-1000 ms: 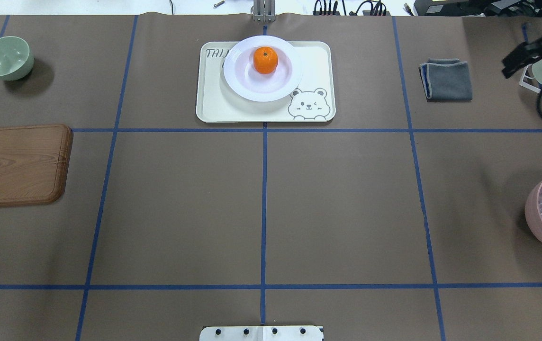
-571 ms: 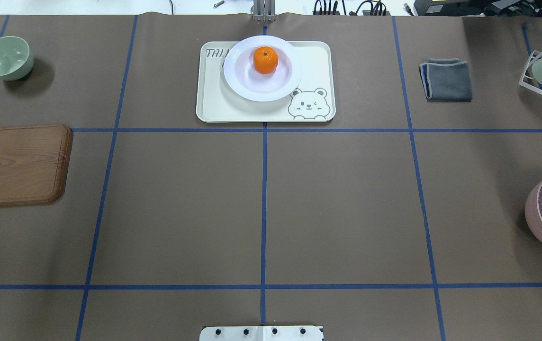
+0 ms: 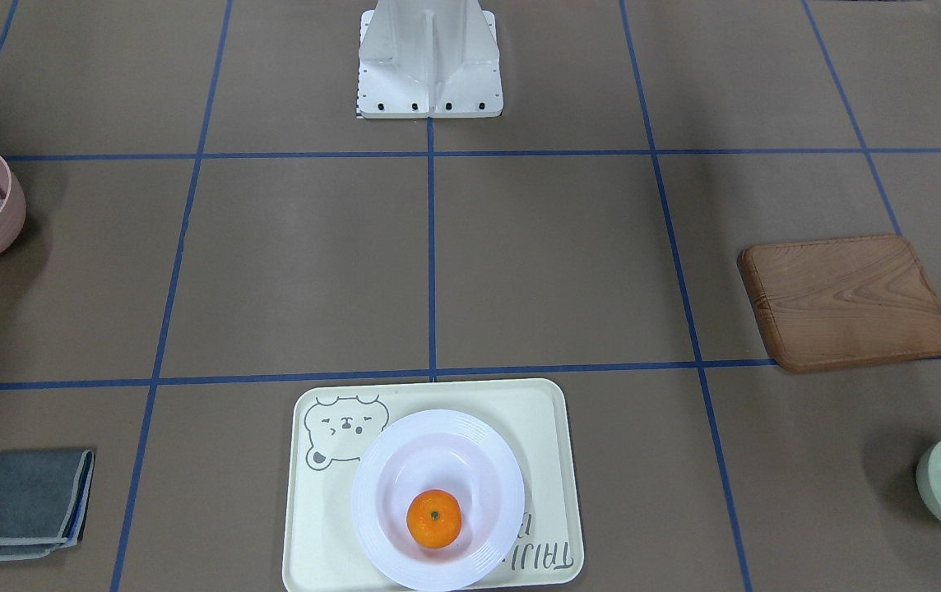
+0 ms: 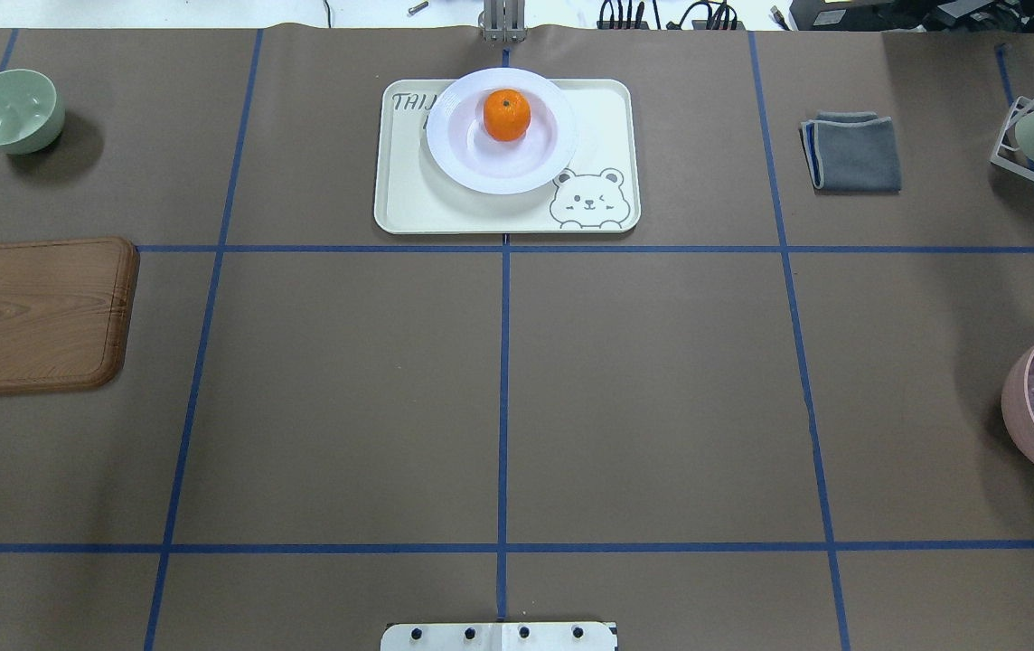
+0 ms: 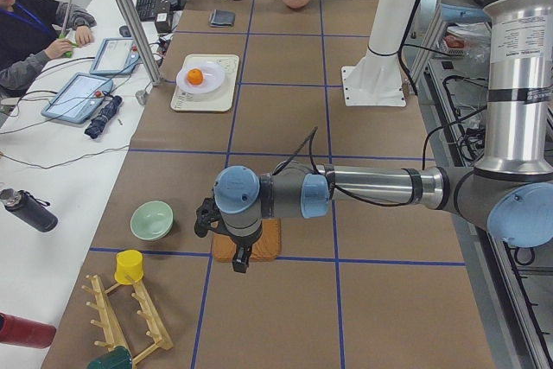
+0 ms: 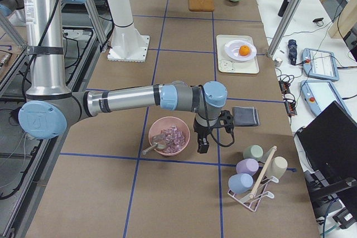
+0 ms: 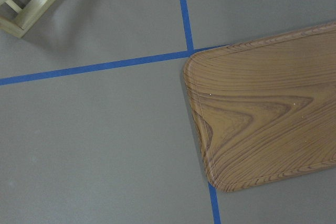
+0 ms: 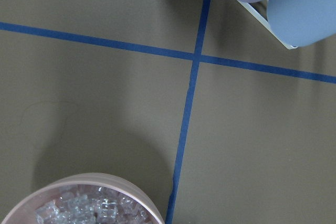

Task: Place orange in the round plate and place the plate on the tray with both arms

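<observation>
The left arm [image 5: 371, 186] stretches out level and low over the surface [image 4: 345, 389], forearm horizontal, wrist bent so that the left hand [image 5: 241, 258] points down above the wooden board [image 4: 29, 315]; it shows only in the side view, so I cannot tell whether its fingers are parted or closed. The right arm [image 6: 128, 98] lies in much the same pose on the other side, forearm level, right hand [image 6: 201, 144] pointing down just beside the pink bowl [image 6: 168, 135]; here too the side view does not let me tell whether it is closed or released.

At the far left of the overhead view sits a pale green bowl [image 4: 11, 108], smooth and matt, round and deep; nearer the robot lies the wooden board, flat, brown, with strong wavy grain, rounded corners and a grooved edge. In the middle, at the far side, rests the tray [image 4: 408, 194], a pale cream rectangle with rounded corners, a grey bear face and grey lettering partly covered by the round plate [image 4: 454, 154]; the plate is glossy white with a ridged rim, lies on the tray and juts slightly past its far edge. The orange [image 4: 506, 115] sits in the plate's well, bright and dimpled, stem mark up. Further right lies a folded grey cloth [image 4: 853, 152], soft and square; at the right edge, the pink bowl holds clear, ice-like chunks and a metal utensil. The surface is dull brown, crossed by blue tape lines.
</observation>
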Controlling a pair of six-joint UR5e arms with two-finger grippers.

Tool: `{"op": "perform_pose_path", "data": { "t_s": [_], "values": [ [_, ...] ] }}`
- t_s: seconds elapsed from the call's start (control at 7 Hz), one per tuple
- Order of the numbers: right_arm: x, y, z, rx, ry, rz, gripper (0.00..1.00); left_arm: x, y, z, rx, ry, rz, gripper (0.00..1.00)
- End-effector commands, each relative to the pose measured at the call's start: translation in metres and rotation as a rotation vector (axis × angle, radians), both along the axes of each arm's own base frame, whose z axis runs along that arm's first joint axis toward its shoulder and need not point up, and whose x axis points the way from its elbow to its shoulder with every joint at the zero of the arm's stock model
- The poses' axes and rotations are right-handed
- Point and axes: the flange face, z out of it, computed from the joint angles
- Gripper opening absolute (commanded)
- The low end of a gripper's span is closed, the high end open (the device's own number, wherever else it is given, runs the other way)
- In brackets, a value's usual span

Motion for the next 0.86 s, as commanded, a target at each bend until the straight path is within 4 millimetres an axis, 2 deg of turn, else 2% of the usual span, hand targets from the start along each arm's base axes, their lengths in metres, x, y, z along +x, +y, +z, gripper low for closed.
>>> {"op": "perform_pose_path", "data": {
  "t_s": [0.0,0.43,0.71],
  "values": [
    [0.004,0.002,0.001,0.008,-0.001,0.014,1.00,0.000,0.000,0.000,0.001,0.000,0.000,0.98],
    [0.019,0.002,-0.007,0.099,-0.001,0.036,1.00,0.000,-0.001,-0.001,0.001,0.000,0.000,0.98],
    [0.018,0.004,-0.015,0.114,-0.010,0.037,1.00,0.000,-0.001,-0.001,0.005,0.000,0.002,0.98]
  ]
}}
